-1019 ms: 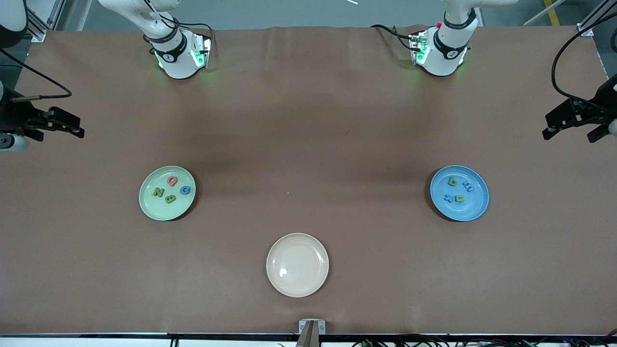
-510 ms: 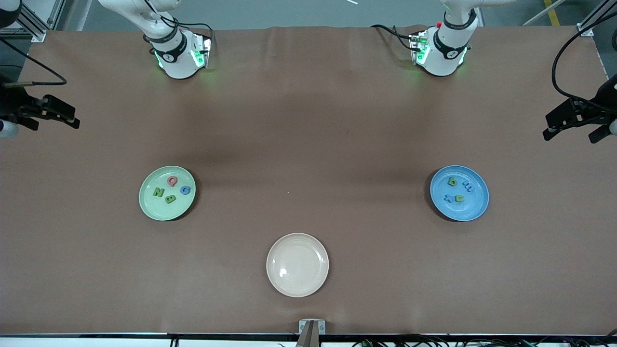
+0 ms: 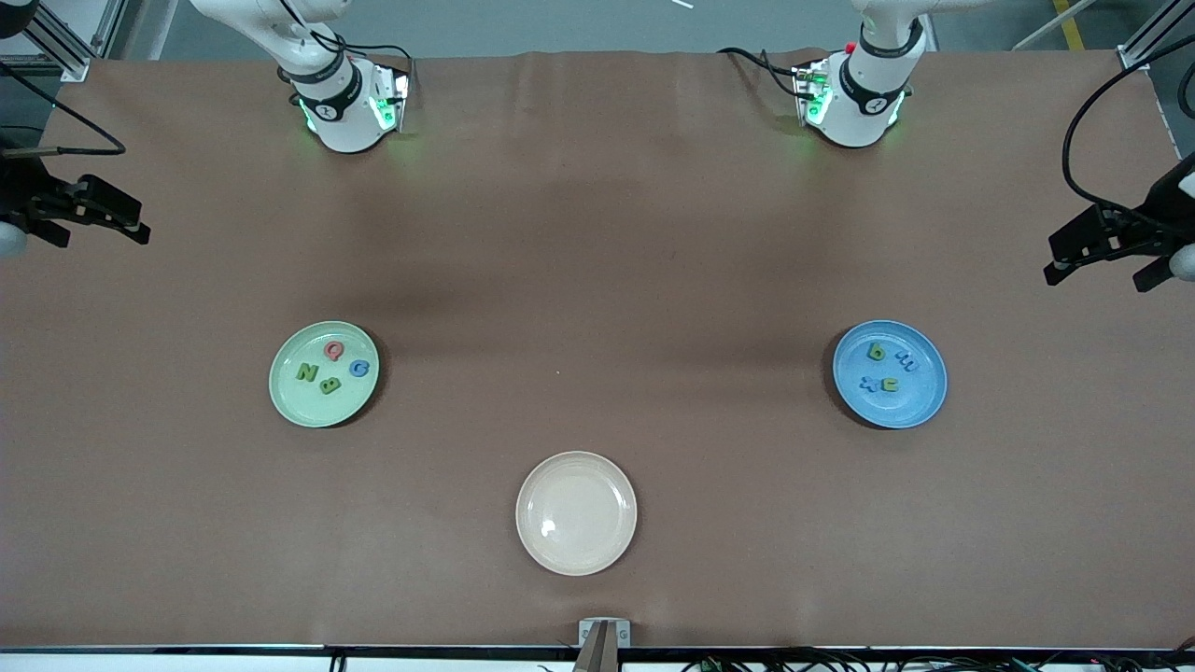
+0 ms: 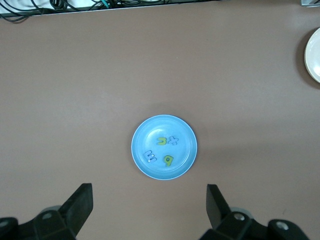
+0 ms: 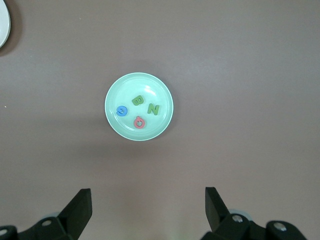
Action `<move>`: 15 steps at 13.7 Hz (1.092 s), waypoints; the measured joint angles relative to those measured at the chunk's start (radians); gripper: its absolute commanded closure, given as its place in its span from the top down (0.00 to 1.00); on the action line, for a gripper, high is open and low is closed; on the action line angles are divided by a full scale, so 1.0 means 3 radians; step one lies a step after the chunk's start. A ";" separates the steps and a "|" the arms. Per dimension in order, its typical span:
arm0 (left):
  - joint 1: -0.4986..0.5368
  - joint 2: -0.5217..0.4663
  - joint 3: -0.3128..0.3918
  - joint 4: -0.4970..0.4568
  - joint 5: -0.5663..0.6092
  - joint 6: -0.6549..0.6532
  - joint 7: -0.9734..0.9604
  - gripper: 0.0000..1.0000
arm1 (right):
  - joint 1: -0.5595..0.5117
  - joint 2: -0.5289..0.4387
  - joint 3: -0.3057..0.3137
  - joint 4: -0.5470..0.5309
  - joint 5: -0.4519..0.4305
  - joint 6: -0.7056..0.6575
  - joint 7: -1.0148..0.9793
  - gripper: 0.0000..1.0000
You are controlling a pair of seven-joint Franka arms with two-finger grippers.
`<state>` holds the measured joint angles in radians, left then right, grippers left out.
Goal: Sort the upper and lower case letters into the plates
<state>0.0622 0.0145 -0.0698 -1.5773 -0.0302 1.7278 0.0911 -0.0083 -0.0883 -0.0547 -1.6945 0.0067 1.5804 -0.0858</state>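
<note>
The pale green plate point(image 3: 299, 403) toward the right arm's end holds the pink-red Q point(image 3: 333, 350), blue G point(image 3: 359, 368), green N point(image 3: 306, 372) and green B point(image 3: 330, 385). The blue plate point(image 3: 898, 411) toward the left arm's end holds the green b point(image 3: 876, 352), blue m point(image 3: 906, 360), blue x point(image 3: 871, 382) and green n point(image 3: 891, 383). My right gripper point(image 3: 98, 233) hangs open and empty high over its table end, looking down on the green plate point(image 5: 150, 85). My left gripper point(image 3: 1097, 278) hangs open and empty likewise, above the blue plate point(image 4: 150, 131).
An empty cream-beige plate point(image 3: 576, 512) lies mid-table, nearer the front camera than both other plates. The two arm bases point(image 3: 345, 103) point(image 3: 854, 98) stand along the table's edge farthest from the front camera. A small bracket point(image 3: 603, 635) sits at the table's front edge.
The right gripper has drifted toward the bases' edge of the table at its end. The left gripper has shifted slightly the opposite way. Plates and letters have not moved.
</note>
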 measured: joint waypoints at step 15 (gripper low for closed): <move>-0.0301 0.0129 0.0251 0.0180 0.0000 -0.0402 -0.0002 1.00 | 0.0068 0.0000 0.0024 -0.0020 0.0000 -0.0035 0.0213 1.00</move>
<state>-0.0280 0.0531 0.0054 -1.5234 -0.0301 1.6073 0.0906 0.0122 -0.0883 -0.0475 -1.7006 0.0067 1.5699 -0.0217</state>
